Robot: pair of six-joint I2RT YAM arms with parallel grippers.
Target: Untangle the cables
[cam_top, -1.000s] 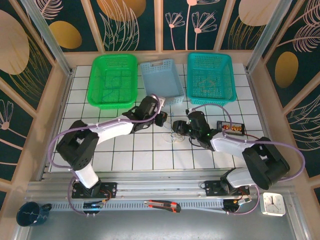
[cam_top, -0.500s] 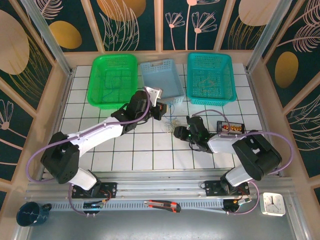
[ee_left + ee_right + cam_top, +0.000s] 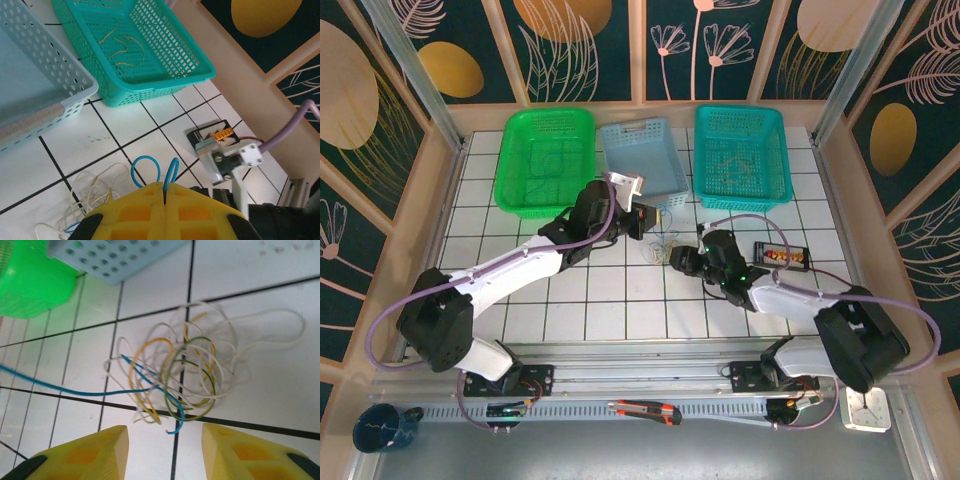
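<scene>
Right wrist view: the right gripper (image 3: 165, 440) is released, jaws apart, with the cables (image 3: 185, 375) lying tangled on the tiled table (image 3: 260, 285) at 12 o'clock. One blue cable (image 3: 75, 391) exits toward 9 o'clock. Left wrist view: the left gripper (image 3: 165, 186) is clenched on the blue cable.

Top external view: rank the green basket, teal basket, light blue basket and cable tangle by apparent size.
1. Green basket and teal basket: about alike, not ranked.
2. Light blue basket.
3. Cable tangle, by far the smallest.
</scene>
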